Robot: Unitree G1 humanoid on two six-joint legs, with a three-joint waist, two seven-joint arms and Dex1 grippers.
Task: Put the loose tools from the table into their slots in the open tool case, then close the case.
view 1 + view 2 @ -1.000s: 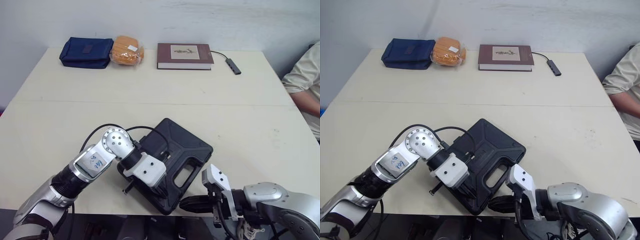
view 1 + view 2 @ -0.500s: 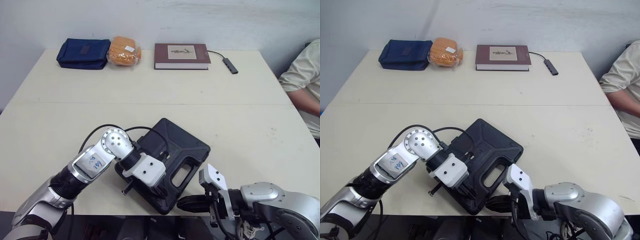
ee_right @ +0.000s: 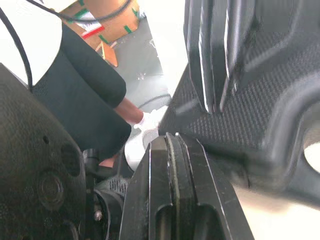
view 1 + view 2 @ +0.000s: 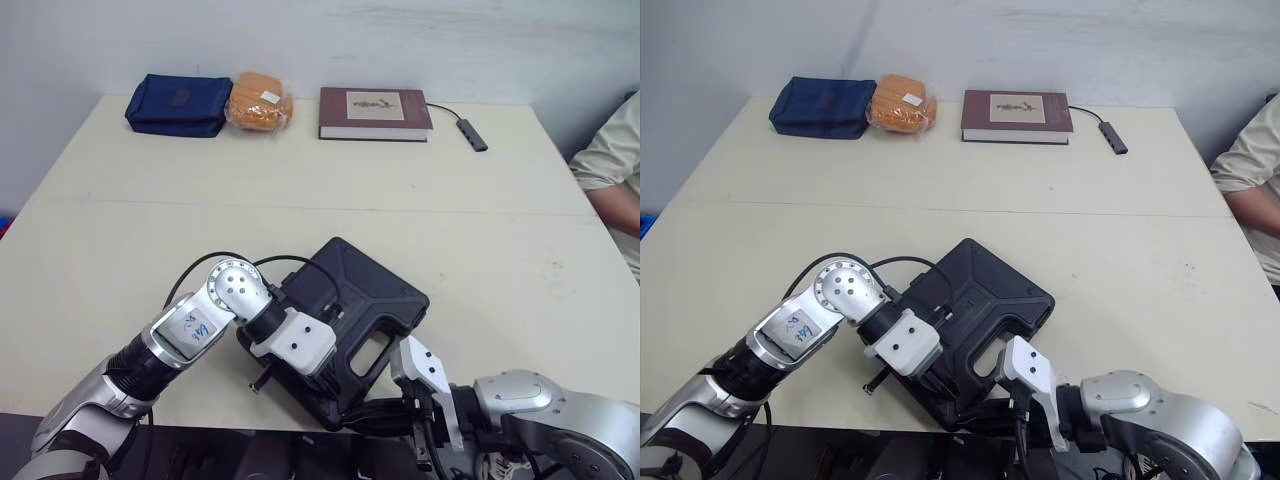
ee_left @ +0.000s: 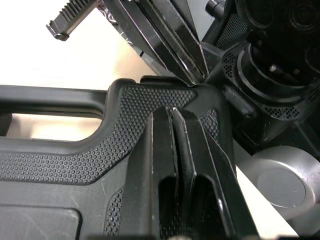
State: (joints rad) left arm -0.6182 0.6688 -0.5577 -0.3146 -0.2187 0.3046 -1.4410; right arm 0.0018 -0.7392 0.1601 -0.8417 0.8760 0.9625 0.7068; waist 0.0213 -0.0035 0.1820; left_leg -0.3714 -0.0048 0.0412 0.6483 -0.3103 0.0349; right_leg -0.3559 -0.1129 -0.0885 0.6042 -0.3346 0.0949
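Note:
The black tool case [image 4: 372,288] lies closed and skewed near the table's front edge, with its handle cut-out [image 4: 366,352] toward me. My left gripper [image 4: 333,384] rests on the lid's near corner beside the handle; its fingers [image 5: 172,165] are shut and hold nothing, tips down on the dotted plastic. My right gripper [image 4: 372,415] reaches in from the table edge, shut and empty, with its fingertips [image 3: 172,186] at that same near corner. The two grippers' tips almost meet there. No loose tools lie on the table.
Along the far edge sit a navy pouch [image 4: 178,104], an orange packet [image 4: 259,100], a brown book [image 4: 375,112] and a small cabled hub [image 4: 472,133]. A person's sleeve [image 4: 612,158] shows at the right edge. The case's near corner reaches the table's front edge.
My right gripper has moved slightly left along the front edge, its tips still at the case's near corner. The left gripper stays on the lid. The camera shifted slightly.

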